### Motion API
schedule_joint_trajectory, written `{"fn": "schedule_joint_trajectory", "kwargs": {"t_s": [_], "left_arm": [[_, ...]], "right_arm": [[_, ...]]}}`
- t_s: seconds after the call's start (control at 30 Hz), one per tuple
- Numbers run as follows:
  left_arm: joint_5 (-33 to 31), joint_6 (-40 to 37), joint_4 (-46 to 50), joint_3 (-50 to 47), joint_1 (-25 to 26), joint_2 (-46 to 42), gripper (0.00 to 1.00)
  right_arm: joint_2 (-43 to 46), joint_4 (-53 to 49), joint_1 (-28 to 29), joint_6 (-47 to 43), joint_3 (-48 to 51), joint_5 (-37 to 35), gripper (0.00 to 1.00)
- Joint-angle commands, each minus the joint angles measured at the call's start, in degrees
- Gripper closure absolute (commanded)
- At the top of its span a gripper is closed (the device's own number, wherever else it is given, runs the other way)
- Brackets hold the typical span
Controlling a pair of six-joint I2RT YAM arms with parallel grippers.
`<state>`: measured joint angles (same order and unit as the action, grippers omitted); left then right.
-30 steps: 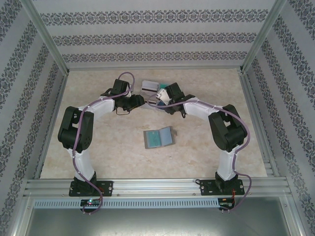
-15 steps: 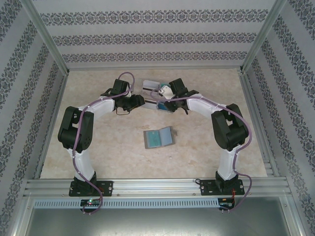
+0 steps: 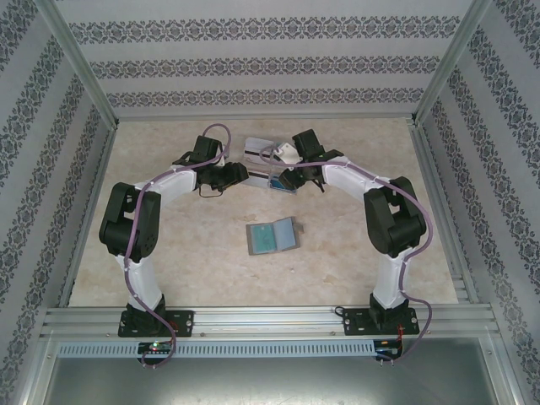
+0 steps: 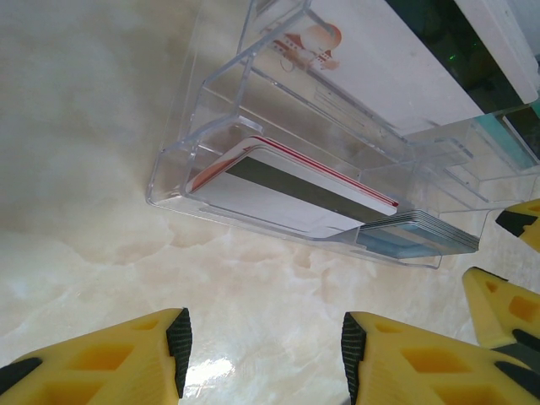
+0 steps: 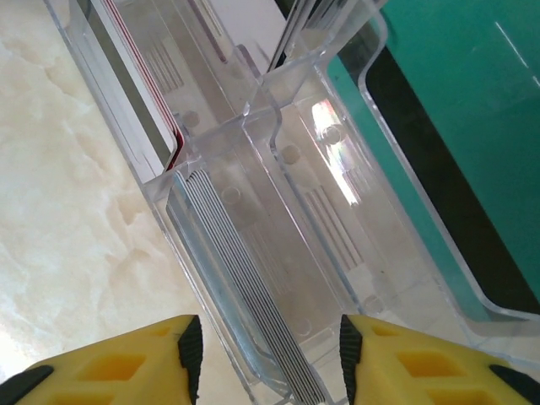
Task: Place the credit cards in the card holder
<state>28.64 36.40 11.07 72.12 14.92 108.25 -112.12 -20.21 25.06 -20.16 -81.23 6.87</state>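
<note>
RIGHT right gripper: half-parted, empty, closest to the edge-on stack of credit cards in clear rack, stack length aligned with finger gap | LEFT left gripper: parted, empty, just short of rack | card holder: lies open mid-table, well apart

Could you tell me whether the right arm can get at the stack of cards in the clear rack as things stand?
Probably yes: the right gripper stands open right at the clear rack, with the stack of cards edge-on just ahead and nothing between. The rack's walls may hamper pinching one card.
</note>
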Motion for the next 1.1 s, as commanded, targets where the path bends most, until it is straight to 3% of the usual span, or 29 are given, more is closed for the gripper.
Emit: {"fn": "schedule_joint_trajectory", "kwargs": {"t_s": [0.0, 0.47, 0.63, 0.87, 1.07], "left_arm": [[1.2, 0.2, -1.0, 0.2, -0.2, -0.9, 0.48], [1.3, 0.3, -1.6, -0.7, -0.1, -1.2, 0.48], [1.6, 0.4, -1.9, -1.1, -0.1, -1.4, 0.47], [1.7, 0.7, -2.7, -1.8, -0.1, -1.6, 0.47], [1.9, 0.8, -3.0, -1.8, -0.1, -1.4, 0.48]], "right_arm": [[-2.4, -1.3, 1.7, -2.2, -1.8, -4.7, 0.50], [-6.3, 1.5, 6.0, -4.1, -4.6, -23.7, 0.53], [-5.7, 6.2, 7.5, -4.1, -3.1, -30.6, 0.60], [-5.8, 9.0, 8.0, -4.0, -1.1, -32.7, 0.60], [-5.2, 9.2, 7.5, -3.2, -0.6, -29.9, 0.68]]}}
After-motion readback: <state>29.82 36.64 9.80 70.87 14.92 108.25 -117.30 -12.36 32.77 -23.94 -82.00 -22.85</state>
